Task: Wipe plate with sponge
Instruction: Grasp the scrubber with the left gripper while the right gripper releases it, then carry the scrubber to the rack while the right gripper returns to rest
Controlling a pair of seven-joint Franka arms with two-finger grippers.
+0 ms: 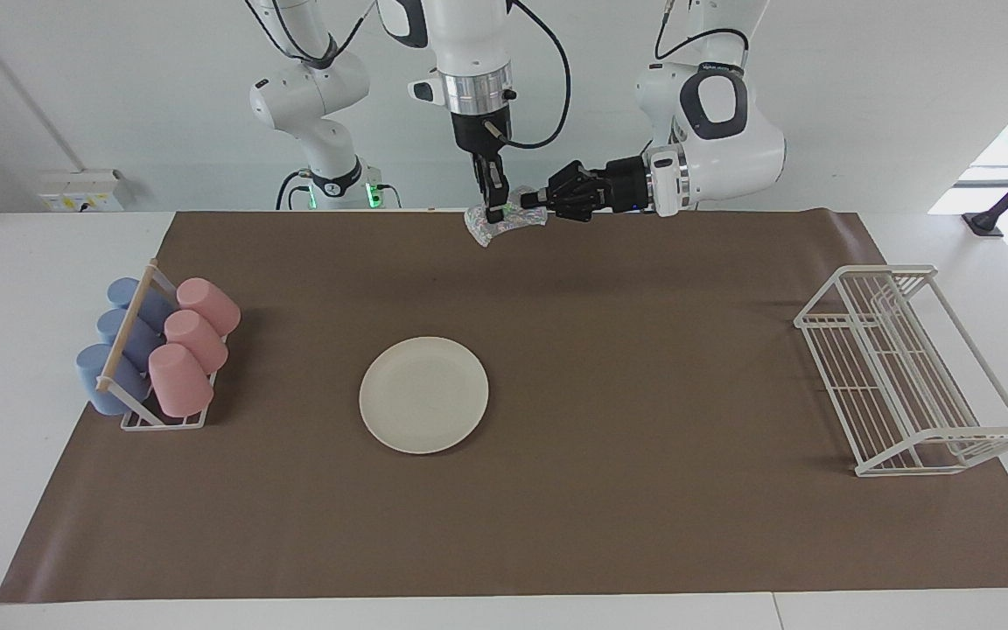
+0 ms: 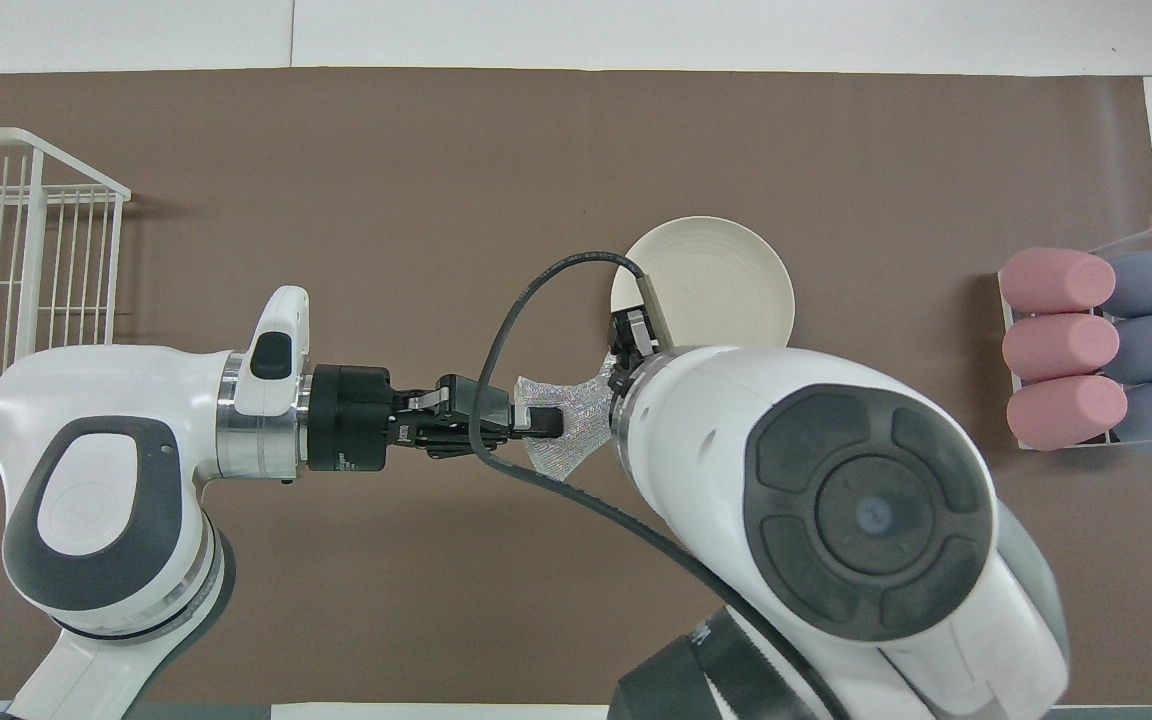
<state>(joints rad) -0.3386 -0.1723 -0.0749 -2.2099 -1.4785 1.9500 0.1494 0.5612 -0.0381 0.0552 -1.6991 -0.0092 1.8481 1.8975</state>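
Note:
The cream-white plate lies flat on the brown mat, mid-table. The silvery sponge hangs in the air over the middle of the mat, between both grippers. My left gripper reaches in sideways and is shut on one end of the sponge. My right gripper points straight down at the sponge's other end. It is opening to let go of the sponge. In the overhead view the right arm covers its own hand and part of the plate.
A rack of pink and blue cups stands at the right arm's end of the mat. A white wire rack stands at the left arm's end.

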